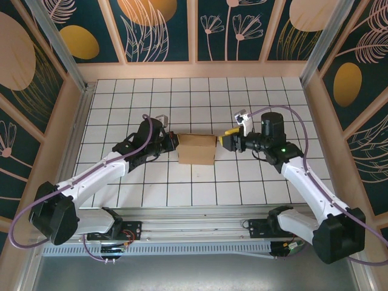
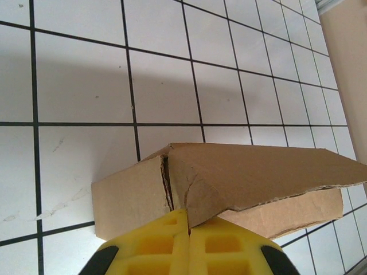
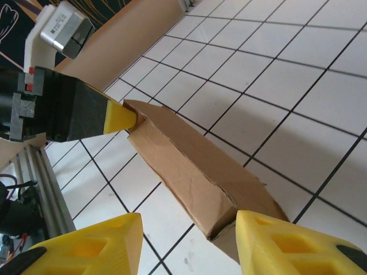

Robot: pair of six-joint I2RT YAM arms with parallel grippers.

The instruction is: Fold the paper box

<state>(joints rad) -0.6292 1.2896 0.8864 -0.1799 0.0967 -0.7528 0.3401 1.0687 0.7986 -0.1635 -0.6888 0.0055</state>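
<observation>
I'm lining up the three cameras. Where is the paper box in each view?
Top external: paper box in the middle of the picture.
Left wrist: lower centre, stretching to the right edge.
Right wrist: diagonal across the middle, upper left to lower right.
Shared landmark: the left gripper pinching one end of the box.

Bright, even light falls everywhere. The white counter [image 1: 200, 188] looks washed pale far past the right tool [image 3: 188, 229]. A soft grey shadow lies past the paper box [image 2: 258, 172] in front of the left tool [image 2: 188, 226]. Yellow fingers [image 3: 287, 246] up close look a bit blurry.
</observation>
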